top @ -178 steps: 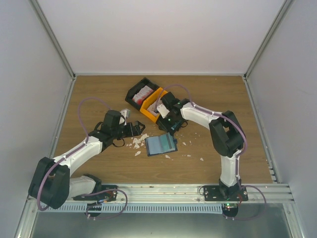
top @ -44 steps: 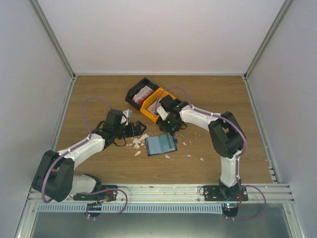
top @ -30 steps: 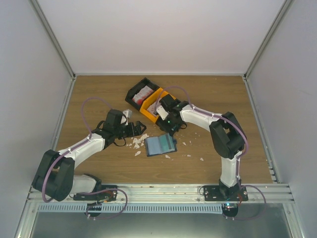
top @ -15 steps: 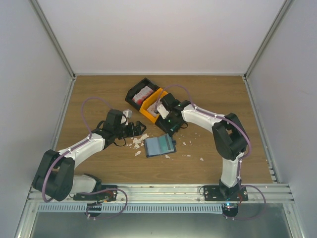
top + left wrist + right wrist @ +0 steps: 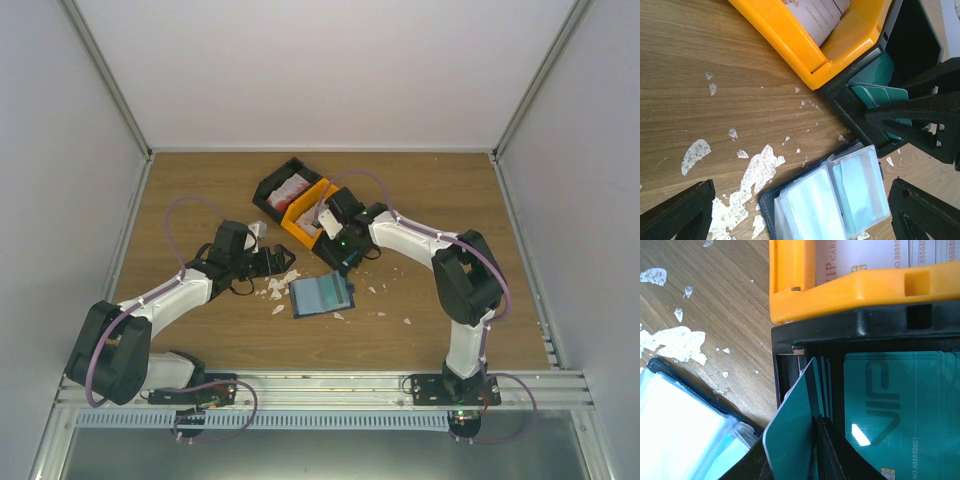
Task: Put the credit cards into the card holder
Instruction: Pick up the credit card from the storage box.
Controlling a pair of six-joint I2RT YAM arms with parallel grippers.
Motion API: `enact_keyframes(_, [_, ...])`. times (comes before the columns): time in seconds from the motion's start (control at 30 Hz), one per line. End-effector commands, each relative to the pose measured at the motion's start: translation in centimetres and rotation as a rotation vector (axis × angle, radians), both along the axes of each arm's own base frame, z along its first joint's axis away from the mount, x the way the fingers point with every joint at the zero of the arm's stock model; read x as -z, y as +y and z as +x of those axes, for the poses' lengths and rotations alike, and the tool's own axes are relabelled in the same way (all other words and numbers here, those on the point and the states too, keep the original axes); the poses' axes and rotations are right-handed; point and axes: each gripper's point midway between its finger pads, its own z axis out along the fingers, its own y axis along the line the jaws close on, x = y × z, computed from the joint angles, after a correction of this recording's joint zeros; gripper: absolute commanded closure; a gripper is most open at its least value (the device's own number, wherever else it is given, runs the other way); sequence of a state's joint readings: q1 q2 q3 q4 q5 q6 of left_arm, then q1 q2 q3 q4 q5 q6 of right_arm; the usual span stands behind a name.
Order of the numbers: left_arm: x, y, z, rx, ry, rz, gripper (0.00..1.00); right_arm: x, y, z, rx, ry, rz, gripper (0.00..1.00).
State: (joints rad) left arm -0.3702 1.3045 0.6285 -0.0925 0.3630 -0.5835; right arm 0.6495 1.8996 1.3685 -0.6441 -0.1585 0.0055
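Our right hand [image 5: 799,456] is still part open around a teal card [image 5: 791,412] tilted in the black bin [image 5: 785,346], while our left hand [image 5: 800,202] hangs spread wide near the open wallet [image 5: 862,175].

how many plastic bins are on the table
3: black plastic bin farthest back, orange plastic bin in the middle, second black bin holding teal cards nearest, partly hidden from above.
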Motion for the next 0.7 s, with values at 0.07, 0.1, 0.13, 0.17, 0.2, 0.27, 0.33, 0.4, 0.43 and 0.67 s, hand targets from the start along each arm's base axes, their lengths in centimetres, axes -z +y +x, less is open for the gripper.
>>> enact_keyframes(0.07, [-0.81,-0.3,0.88,0.004,-0.043,-0.021,0.05,-1.17,0.2,-0.84,0.002,0.012,0.039,0.8])
enact_keyframes(0.1, [-0.82,-0.28,0.92,0.003,-0.044,-0.021,0.05,-1.25,0.2,-0.88,0.002,0.011,0.041,0.8])
enact_keyframes(0.13, [-0.82,-0.34,0.88,0.005,-0.043,-0.023,0.05,-1.44,0.26,-0.92,0.001,0.01,0.048,0.8])
enact_keyframes(0.17, [-0.9,-0.34,0.92,0.005,-0.046,-0.024,0.05,-1.56,0.31,-0.99,-0.002,0.01,0.053,0.79])
enact_keyframes(0.2, [-0.85,-0.36,0.91,0.006,-0.043,-0.024,0.05,-1.56,0.31,-1.06,-0.001,0.011,0.055,0.79])
enact_keyframes(0.27, [-0.87,-0.38,0.93,0.005,-0.044,-0.026,0.05,-1.58,0.23,-1.07,0.003,0.011,0.057,0.79])
enact_keyframes(0.33, [-0.89,-0.37,0.95,0.005,-0.045,-0.027,0.05,-1.52,0.17,-1.12,0.006,0.012,0.055,0.79])
enact_keyframes(0.4, [-0.82,-0.37,0.93,0.005,-0.043,-0.026,0.05,-1.47,0.11,-1.19,0.006,0.014,0.055,0.79])
enact_keyframes(0.43, [-0.78,-0.38,0.89,0.006,-0.042,-0.025,0.05,-1.48,0.1,-1.17,0.008,0.014,0.055,0.79])
enact_keyframes(0.67, [-0.76,-0.37,0.84,0.007,-0.041,-0.026,0.05,-1.84,0.03,-1.21,0.012,0.009,0.059,0.8])
